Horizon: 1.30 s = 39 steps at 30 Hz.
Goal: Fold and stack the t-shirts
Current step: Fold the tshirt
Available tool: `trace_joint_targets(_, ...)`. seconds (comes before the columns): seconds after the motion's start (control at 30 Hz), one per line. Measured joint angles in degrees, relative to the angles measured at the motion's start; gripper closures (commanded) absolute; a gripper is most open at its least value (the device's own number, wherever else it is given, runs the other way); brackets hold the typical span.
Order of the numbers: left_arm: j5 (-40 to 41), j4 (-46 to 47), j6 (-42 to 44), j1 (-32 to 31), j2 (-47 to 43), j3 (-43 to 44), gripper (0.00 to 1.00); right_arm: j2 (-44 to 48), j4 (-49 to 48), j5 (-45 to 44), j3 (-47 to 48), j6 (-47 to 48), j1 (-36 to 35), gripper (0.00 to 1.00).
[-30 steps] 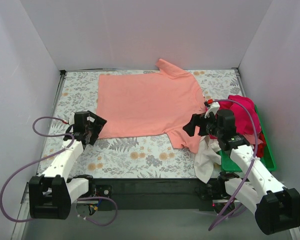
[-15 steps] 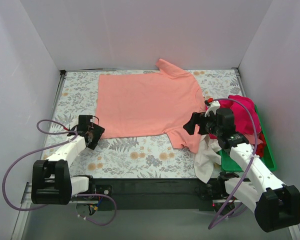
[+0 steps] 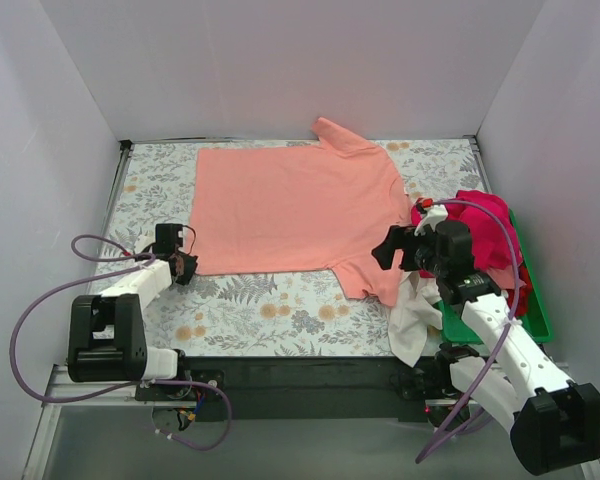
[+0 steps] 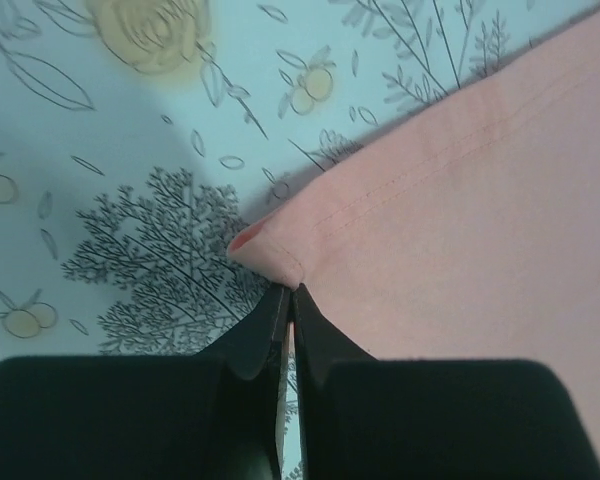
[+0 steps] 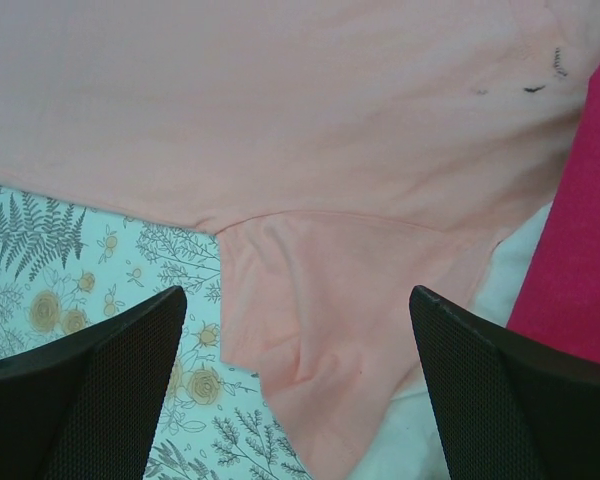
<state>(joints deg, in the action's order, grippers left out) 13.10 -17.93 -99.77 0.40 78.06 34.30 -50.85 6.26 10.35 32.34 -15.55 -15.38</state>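
Note:
The salmon-pink t-shirt [image 3: 290,205] lies spread flat on the floral table cover. My left gripper [image 3: 185,266] sits low at its near left hem corner. In the left wrist view the gripper [image 4: 288,292] is shut, its tips pinching the bunched corner of the shirt [image 4: 460,220]. My right gripper [image 3: 390,248] hangs open above the shirt's near sleeve [image 5: 310,300], touching nothing. At the right, a magenta t-shirt [image 3: 490,225] tops a heap, with a white t-shirt [image 3: 412,320] hanging over the front edge and a bit of a red one [image 3: 520,295] showing.
A green tray [image 3: 535,315] at the right edge holds the heap of shirts. White walls close in the table on three sides. The floral cover [image 3: 270,310] shows bare in front of the shirt and along its left side.
My left gripper slid down to the shirt's near left corner and went from open to shut on it. The right arm barely moved.

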Motion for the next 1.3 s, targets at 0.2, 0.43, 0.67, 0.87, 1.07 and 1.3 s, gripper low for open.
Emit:
trace_joint_targets(0.2,4.0,-1.4,0.0,4.7,-2.1,0.0,1.00,0.3,0.3,-0.7,-0.8,-0.7,-2.0,0.13)
trace_joint_targets(0.43,6.3,-1.7,0.1,7.1,-3.0,0.1,1.00,-5.0,1.6,-5.7,-0.7,0.2,-20.4,0.12)
trace_joint_targets(0.67,7.3,-2.2,0.7,12.4,-3.1,0.1,1.00,-9.0,3.5,-8.2,-0.7,-0.3,-33.3,0.15)
trace_joint_targets(0.87,6.1,-1.2,1.6,14.4,-3.9,-0.2,1.00,-13.6,5.8,-10.6,-0.6,1.2,-39.9,0.26)
trace_joint_targets(1.07,5.5,-0.9,1.9,14.5,-4.1,-0.4,1.00,-20.2,8.9,-14.7,1.6,2.9,-42.8,0.34)
trace_joint_targets(1.3,5.5,-1.2,1.4,14.5,-5.9,-1.1,1.00,-24.5,11.5,-20.5,3.1,2.6,-42.9,0.88)
